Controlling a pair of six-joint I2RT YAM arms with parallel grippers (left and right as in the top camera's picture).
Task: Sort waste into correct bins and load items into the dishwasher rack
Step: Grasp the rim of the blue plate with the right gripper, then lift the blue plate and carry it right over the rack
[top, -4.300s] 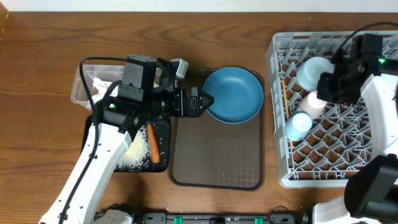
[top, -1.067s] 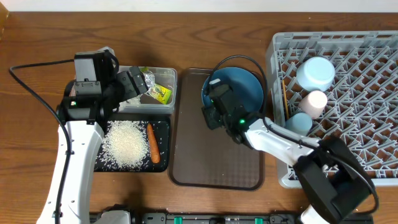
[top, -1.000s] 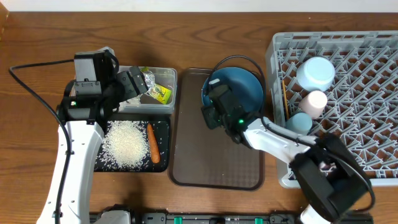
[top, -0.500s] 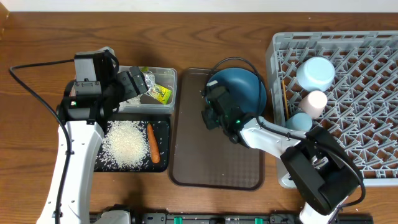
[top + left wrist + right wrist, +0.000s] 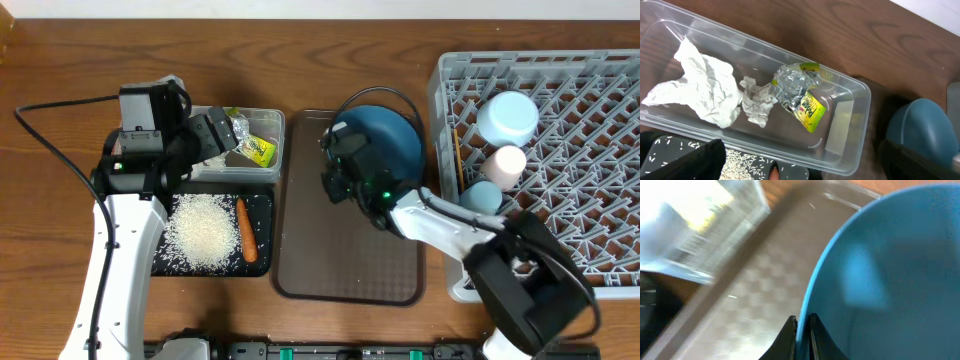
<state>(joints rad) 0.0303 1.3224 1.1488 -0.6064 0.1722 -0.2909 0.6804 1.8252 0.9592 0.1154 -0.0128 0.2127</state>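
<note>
right gripper [image 5: 802, 324] pinching left rim of plate [image 5: 880, 275], one finger on each side; plate is over far end of brown tray [image 5: 345, 250], just left of rack [image 5: 580, 200]. left gripper [image 5: 218, 135] spread wide, holding nothing, above tub [image 5: 840, 135]. tub has napkins [image 5: 705, 92], foil [image 5: 790, 85], wrapper [image 5: 810, 110]. rice [image 5: 205, 235] and carrot [image 5: 244, 228] in black tray [image 5: 260, 205]. bowl [image 5: 508, 116], pink cup [image 5: 505, 165], blue cup [image 5: 482, 198] in rack
</note>
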